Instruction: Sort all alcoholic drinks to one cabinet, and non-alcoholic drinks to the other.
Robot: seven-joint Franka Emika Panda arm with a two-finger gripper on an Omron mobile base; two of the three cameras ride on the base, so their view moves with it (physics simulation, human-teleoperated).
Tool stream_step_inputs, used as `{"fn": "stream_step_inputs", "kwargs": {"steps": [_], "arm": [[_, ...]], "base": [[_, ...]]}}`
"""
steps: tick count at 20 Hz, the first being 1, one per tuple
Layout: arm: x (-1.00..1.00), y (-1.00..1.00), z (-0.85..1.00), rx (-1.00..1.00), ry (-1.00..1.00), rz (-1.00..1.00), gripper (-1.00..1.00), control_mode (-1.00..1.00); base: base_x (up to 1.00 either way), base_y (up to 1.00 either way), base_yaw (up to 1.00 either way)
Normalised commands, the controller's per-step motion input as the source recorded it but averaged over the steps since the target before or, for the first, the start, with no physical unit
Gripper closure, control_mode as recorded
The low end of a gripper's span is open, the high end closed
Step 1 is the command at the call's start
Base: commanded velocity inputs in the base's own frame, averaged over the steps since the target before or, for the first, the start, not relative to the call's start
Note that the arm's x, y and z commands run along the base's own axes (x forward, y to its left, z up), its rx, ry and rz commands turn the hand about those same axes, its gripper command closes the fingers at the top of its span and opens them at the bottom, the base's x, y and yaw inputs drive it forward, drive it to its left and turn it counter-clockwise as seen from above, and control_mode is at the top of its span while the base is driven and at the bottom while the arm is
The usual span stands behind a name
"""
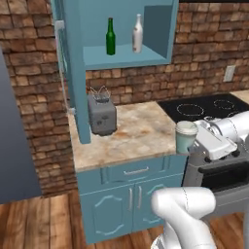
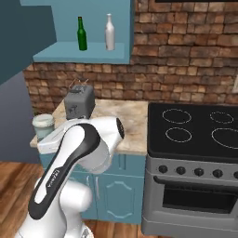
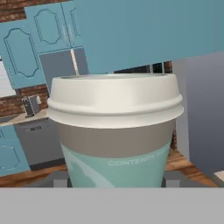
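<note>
One lidded cup (image 1: 186,136) grasped in my gripper (image 1: 193,144) | held upright at the surface's (image 1: 131,136) near right edge

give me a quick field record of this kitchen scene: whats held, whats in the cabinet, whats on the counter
held: lidded cup, upright in the gripper at the counter's front edge
cup look: pale lid, greenish band, close before the hand camera
open cabinet shelf: green bottle left, cream-white bottle right, both upright, apart
counter: grey toaster near the cabinet's open door
stove: right of counter, burners bare
</note>
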Motion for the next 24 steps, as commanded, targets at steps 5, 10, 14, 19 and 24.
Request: {"fn": "stream_step_inputs", "kwargs": {"steps": [5, 10, 14, 19, 24], "arm": [[0.0, 0.0, 0.0, 0.0, 0.0, 0.0, 1.0, 1.0], [0.0, 0.0, 0.0, 0.0, 0.0, 0.0, 1.0, 1.0], [0.0, 0.0, 0.0, 0.0, 0.0, 0.0, 1.0, 1.0], [0.0, 0.0, 0.0, 0.0, 0.0, 0.0, 1.0, 1.0], [0.0, 0.0, 0.0, 0.0, 0.0, 0.0, 1.0, 1.0]], "base": [[-0.18, -0.91, -0.02], [0.0, -1.0, 0.0], [0.0, -1.0, 0.0], [0.09, -1.0, 0.0], [0.2, -1.0, 0.0]]}}
